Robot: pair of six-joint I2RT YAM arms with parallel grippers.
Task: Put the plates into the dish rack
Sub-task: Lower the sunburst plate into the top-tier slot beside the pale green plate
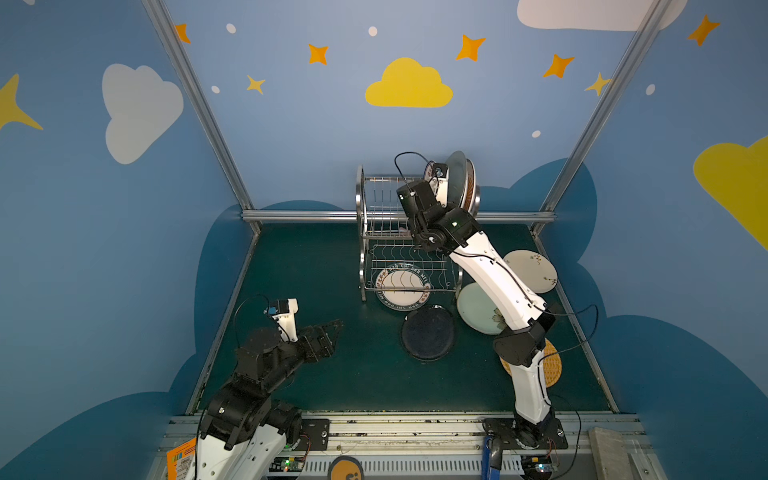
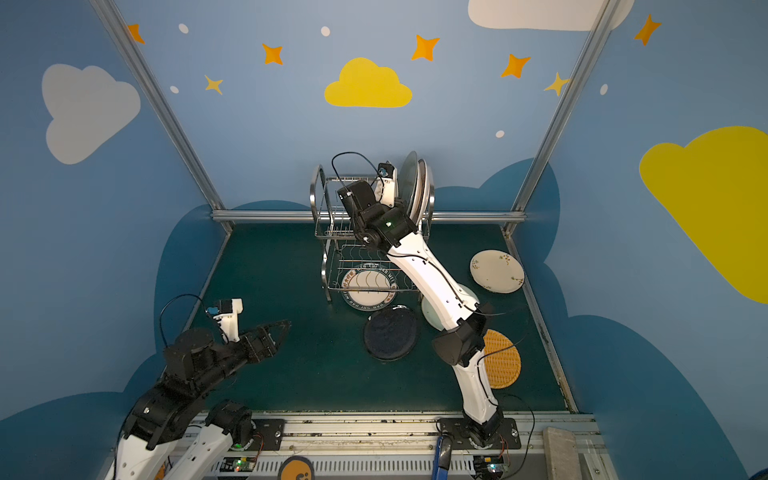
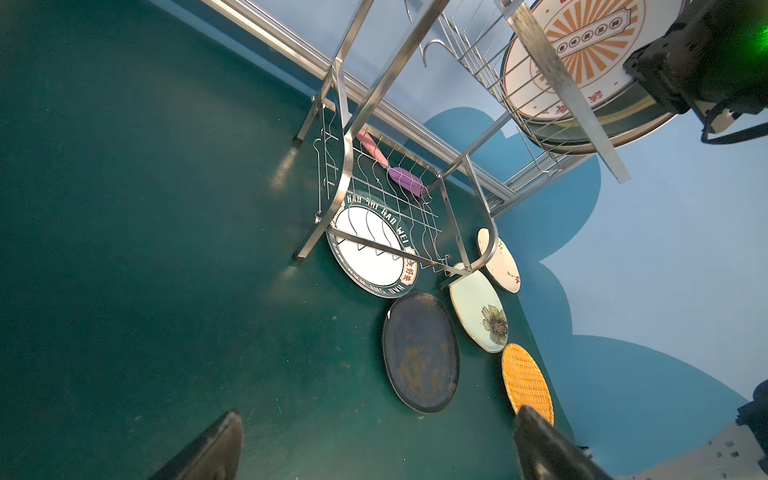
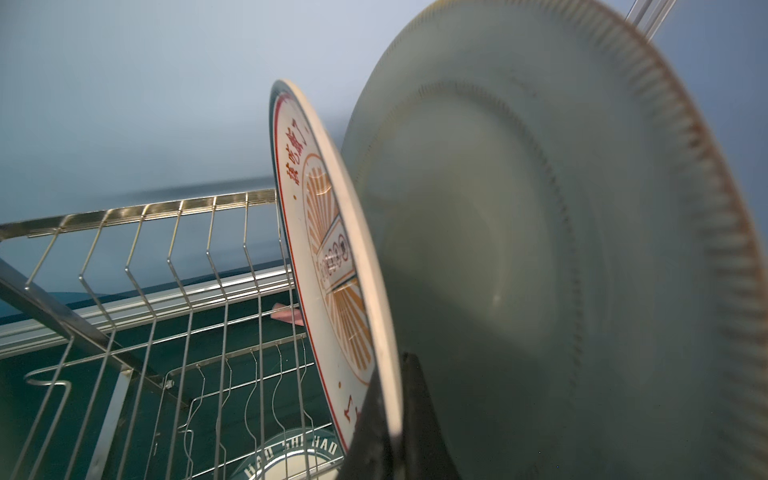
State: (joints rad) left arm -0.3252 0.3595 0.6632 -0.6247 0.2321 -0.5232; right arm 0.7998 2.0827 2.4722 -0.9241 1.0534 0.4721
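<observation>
right gripper is clamped on the rim of the sunburst plate, upright beside a grey plate at the upper tier of the dish rack — left gripper hangs with jaws wide apart over the mat, where the navy plate lies flat.

The steel wire dish rack stands at the back of the table. At the right end of its upper tier several plates stand on edge, close together, among them a sunburst plate and a grey-green plate with a ribbed rim. Five plates lie flat on the table. A lettered plate lies under the lower tier, a navy plate just in front of it, and a pale green plate with a flower beside that. A cream plate lies farther back and a woven plate nearer the front.
</observation>
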